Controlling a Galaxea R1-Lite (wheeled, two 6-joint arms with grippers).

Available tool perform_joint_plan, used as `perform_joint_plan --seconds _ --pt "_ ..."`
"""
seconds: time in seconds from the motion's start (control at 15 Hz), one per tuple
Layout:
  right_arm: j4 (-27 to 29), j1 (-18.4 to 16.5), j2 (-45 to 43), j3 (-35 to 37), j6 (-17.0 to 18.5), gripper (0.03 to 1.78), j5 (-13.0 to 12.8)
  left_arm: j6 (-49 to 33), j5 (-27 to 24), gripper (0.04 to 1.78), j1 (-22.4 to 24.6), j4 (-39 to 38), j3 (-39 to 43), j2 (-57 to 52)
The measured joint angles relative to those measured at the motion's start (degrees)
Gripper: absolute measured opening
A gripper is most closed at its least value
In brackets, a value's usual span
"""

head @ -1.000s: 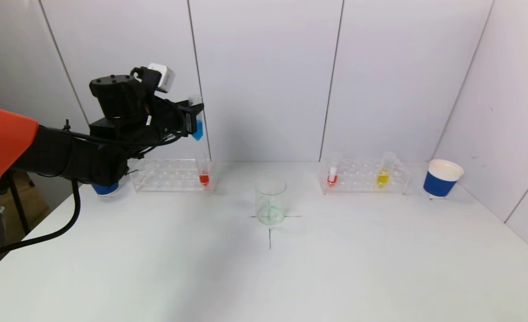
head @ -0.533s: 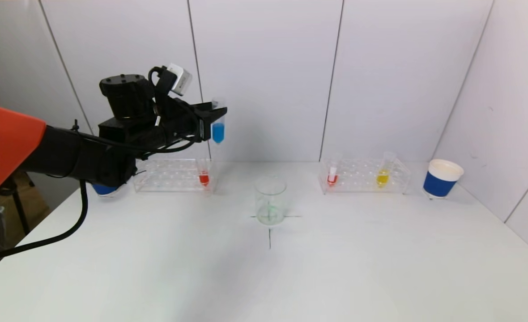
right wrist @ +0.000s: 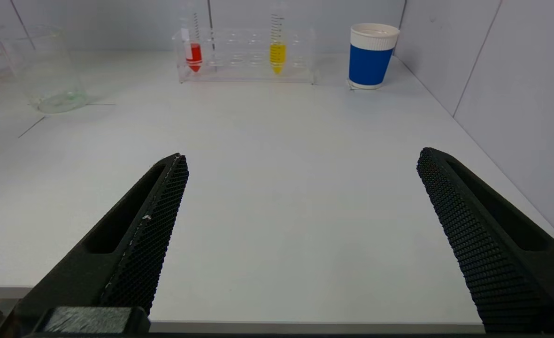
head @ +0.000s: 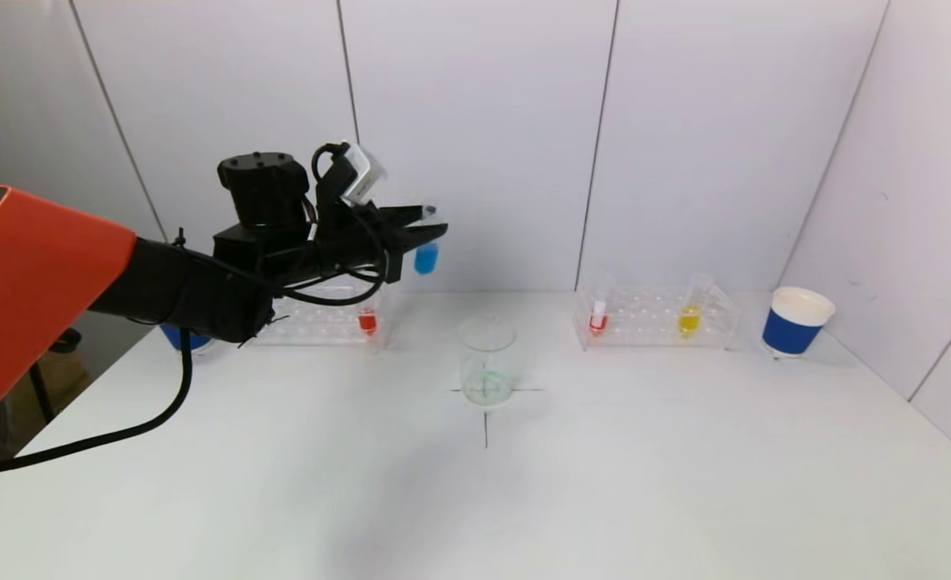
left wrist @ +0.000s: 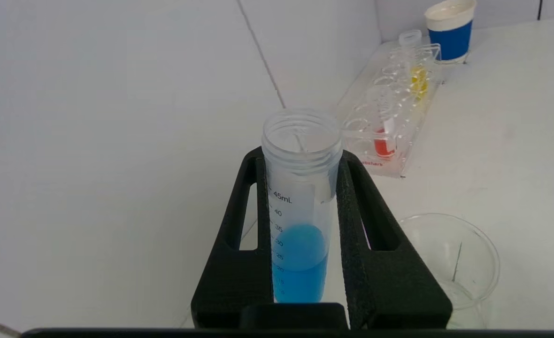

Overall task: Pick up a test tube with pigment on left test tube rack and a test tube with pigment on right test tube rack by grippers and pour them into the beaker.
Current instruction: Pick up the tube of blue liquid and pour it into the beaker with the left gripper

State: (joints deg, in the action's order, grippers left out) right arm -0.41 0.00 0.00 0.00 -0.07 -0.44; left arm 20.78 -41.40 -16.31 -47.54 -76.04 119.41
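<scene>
While the left arm was stretched out level above the counter (head: 604, 483), its gripper (head: 421, 232) was clamped on a blue tube (head: 425, 256), carried high between the left rack (head: 314, 318) and the beaker (head: 487, 361). From the left wrist, the tube (left wrist: 300, 225) was seen pinched between both fingers (left wrist: 239, 263), mouth uncapped. The right gripper (right wrist: 300, 234) was held well above the counter's near edge, spread wide and holding nothing. A red and a yellow tube (head: 690, 310) were left standing in the right rack (head: 657, 318).
</scene>
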Motion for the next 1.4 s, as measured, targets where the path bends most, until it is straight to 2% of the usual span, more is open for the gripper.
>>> perform_joint_plan --seconds 0.4,0.67,0.87,1.4 --pt "0.0 0.0 0.0 0.0 0.0 1.77 0.0 10.22 -6.86 0.43 -1.24 0.0 -3.34 5.27" --pt "0.0 0.0 0.0 0.0 0.0 1.77 0.0 20.37 -11.17 0.43 -1.49 1.57 -4.05 8.52" --pt "0.0 0.0 0.0 0.0 0.0 1.77 0.0 23.65 -14.71 0.43 -1.35 1.85 -4.33 8.84" --pt "0.0 0.0 0.0 0.0 0.0 1.77 0.0 37.18 -15.7 0.43 -0.99 1.93 -5.07 9.47"
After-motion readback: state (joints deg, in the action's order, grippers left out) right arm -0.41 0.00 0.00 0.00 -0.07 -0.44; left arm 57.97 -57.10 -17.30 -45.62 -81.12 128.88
